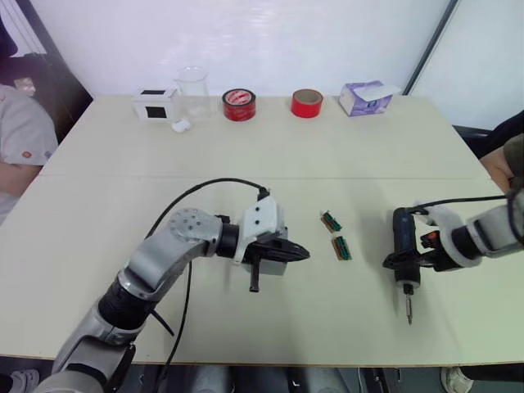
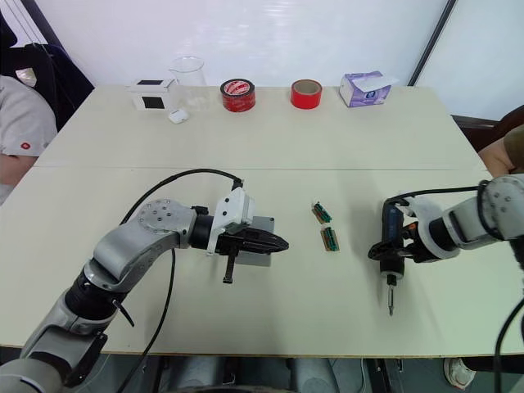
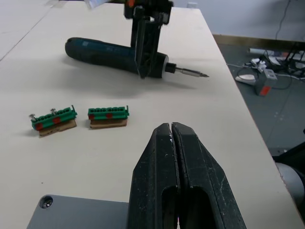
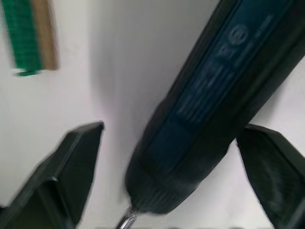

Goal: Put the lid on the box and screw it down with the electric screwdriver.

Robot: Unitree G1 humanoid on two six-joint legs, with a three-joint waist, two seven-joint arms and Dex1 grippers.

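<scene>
A grey box [image 3: 71, 212] with a screw in its corner lies at the table's middle, partly covered by my left gripper [image 1: 300, 252]. That gripper's black fingers [image 3: 157, 176] are pressed shut with nothing between them, just over the box's [image 2: 263, 224] edge. The box is only partly hidden from view. To the right lies the electric screwdriver [image 1: 403, 237], dark and cylindrical, its metal bit [image 1: 408, 311] pointing at the front edge. My right gripper [image 1: 407, 262] straddles its body near the bit end, open, one finger [image 4: 71, 162] on each side.
Two green terminal blocks [image 1: 331, 220] [image 1: 341, 248] lie between the grippers. Along the far edge stand a white box with black front [image 1: 155, 104], a glass beaker [image 1: 192, 88], two red tape rolls [image 1: 239, 105] [image 1: 307, 103] and a purple tissue box [image 1: 366, 98]. A person [image 1: 20, 139] sits at left.
</scene>
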